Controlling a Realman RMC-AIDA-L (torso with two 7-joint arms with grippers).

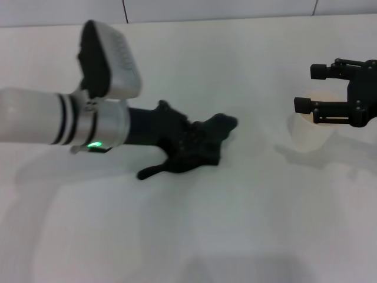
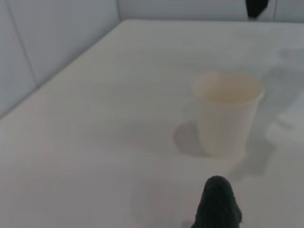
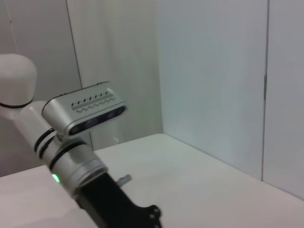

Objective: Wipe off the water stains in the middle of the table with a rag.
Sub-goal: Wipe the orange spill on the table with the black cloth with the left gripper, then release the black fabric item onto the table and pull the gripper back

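**Left tool presses the rag on the surface**

The left tool (image 1: 194, 144) lies low over the surface (image 1: 188, 236), buried in the rag (image 1: 197, 154), so how far its fingers stand apart cannot be told; it appears to have the cloth bunched beneath and around it. The rag spreads dark against the white just under the tool, with a narrow tail-like corner trailing back toward the arm and a rounded lump reaching ahead of the tip. No water stains show anywhere near the tool; if any remain, they are likely hidden beneath the cloth.

Judged from its crumpled folds, the rag is soft, light and limp. It will drag and fold rather than slide as one piece, so hold is best taken in the thick bunched middle, not the thin tail.

Beyond the tool's tip, well apart, stands a white paper cup (image 2: 228, 114), upright and probably light enough to tip. The right tool (image 1: 321, 91) hovers over that cup, fingers apart, gripping nothing.
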